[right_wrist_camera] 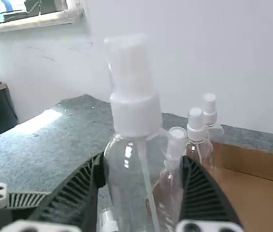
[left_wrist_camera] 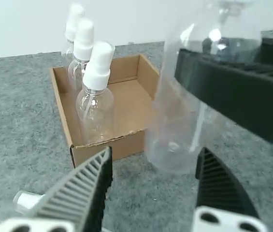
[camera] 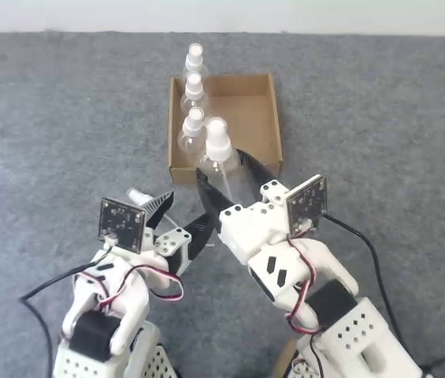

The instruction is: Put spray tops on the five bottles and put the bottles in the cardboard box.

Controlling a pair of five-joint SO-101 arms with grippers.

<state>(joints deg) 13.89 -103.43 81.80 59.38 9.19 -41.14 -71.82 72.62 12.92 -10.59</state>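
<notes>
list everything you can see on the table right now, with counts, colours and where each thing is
cardboard box: 1, brown, open top, on the mat ahead of the arms
boxed bottles: 3, clear with white spray tops, upright in a row along one side wall of the box
held bottle: 1, clear with white spray top, upright at the box's near edge, gripped by the right claw
lying bottle: 1, clear with white at its neck, on its side on the mat beside the left claw
mat: 1, grey, covers the table
cables: 2, black, on the mat by the arm bases
arms: 2, white, side by side at the near edge
left claw: 1, black, open
right claw: 1, black, shut on the held bottle
</notes>
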